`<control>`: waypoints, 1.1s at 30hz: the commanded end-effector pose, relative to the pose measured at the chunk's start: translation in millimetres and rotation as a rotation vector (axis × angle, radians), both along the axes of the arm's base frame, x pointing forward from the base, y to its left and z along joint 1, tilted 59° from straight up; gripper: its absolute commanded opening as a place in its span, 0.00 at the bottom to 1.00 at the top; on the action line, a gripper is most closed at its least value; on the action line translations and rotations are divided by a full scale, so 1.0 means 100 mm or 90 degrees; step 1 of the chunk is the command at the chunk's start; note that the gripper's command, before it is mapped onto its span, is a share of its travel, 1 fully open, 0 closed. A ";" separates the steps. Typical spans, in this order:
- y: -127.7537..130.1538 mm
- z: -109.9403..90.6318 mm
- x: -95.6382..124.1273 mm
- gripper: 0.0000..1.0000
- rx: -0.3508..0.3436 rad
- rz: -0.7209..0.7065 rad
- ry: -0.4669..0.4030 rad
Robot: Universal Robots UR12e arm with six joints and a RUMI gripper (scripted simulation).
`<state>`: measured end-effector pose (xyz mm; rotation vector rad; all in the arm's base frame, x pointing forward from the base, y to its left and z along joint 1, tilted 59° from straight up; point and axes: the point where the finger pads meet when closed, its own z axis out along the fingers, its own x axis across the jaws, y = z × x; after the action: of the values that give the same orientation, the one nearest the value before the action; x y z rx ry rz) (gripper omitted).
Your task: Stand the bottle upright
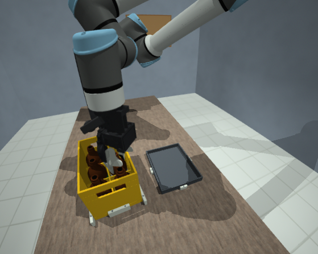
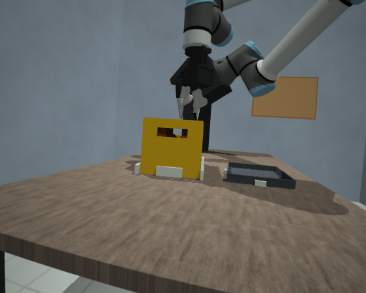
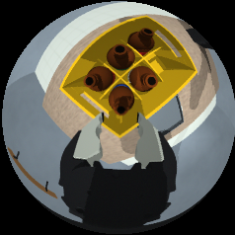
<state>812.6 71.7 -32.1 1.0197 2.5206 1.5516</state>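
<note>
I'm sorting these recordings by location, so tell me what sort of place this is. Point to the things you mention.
Probably a robot test room or lab: a jointed arm [image 1: 98, 67] [image 2: 198, 16] over a wooden table [image 1: 188, 224] [image 2: 184, 225], plain blue-grey walls, and a tiled floor [image 1: 15, 153].

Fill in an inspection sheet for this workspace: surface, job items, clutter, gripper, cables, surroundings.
Surface: wood-grain table, shadows across it.
Crate: yellow crate, upright, white blocks at its foot.
Bottles: five brown bottles, all in the crate; odd neck cannot be told.
Tray: dark tray beside the crate, flat, no bottle on it.
Clutter: nothing seen.
Gripper: gripper over the crate, fingers apart, nothing held.
Cables: nothing seen.
Surroundings: blue-grey walls, pale tiled floor, orange-brown board behind the arm.
</note>
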 end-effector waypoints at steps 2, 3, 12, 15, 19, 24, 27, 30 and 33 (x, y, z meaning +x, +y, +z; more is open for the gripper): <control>-0.23 0.13 -0.10 0.38 0.000 0.001 0.001; -0.26 0.15 -0.11 0.38 0.000 0.001 0.001; -0.37 0.23 -0.14 0.38 -0.001 0.001 0.000; -0.39 0.24 -0.15 0.38 -0.001 0.001 0.000; -0.40 0.24 -0.15 0.38 -0.001 0.001 0.000; -0.39 0.23 -0.16 0.00 0.000 0.001 0.001; -0.38 0.23 -0.16 0.00 0.000 0.002 0.001; -0.38 0.23 -0.16 0.00 0.000 0.002 0.001; -0.38 0.23 -0.16 0.00 0.000 0.002 0.001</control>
<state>796.7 35.4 -9.1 1.0178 2.5245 1.5546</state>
